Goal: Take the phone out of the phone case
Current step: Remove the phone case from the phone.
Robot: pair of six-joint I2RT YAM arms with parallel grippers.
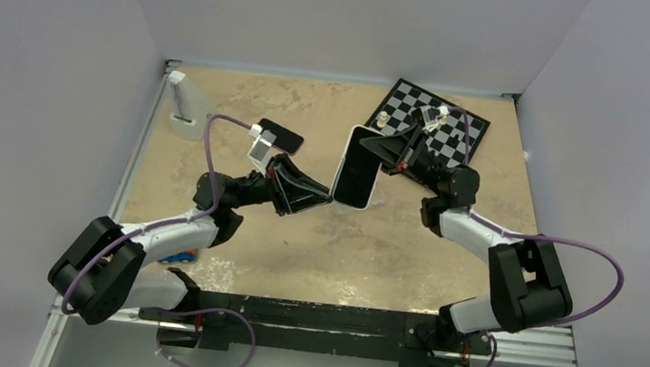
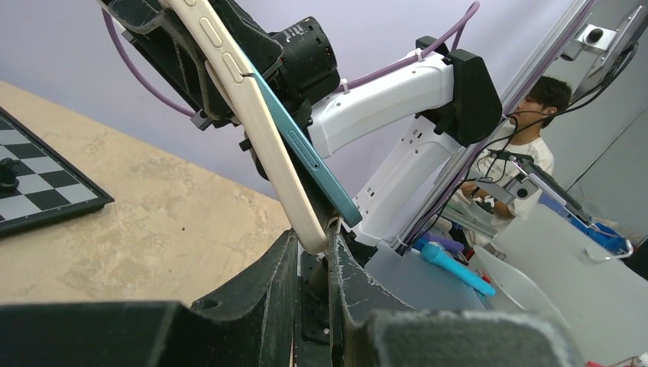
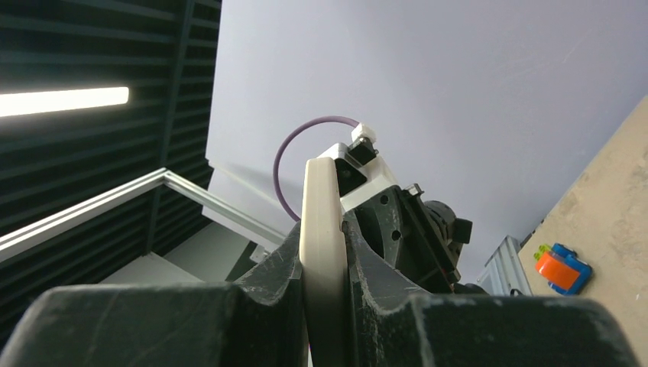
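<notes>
Top external view: a thin black glossy-screened smartphone (image 1: 357, 170) in its whitish translucent phone case (image 2: 264, 145) hangs over the tan table's (image 1: 388, 245) middle, left gripper (image 1: 329, 199) pinching the case's lower corner, right gripper (image 1: 382, 149) clamped on its upper rim. Best practice now: anchor the shell, pry the phone's exposed teal side outward.

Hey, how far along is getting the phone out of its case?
Done: both the left pincer and right pincer hold the phone case up off the table. In hand: one end of the phone stands away from the case. Left: freeing the rest.
</notes>
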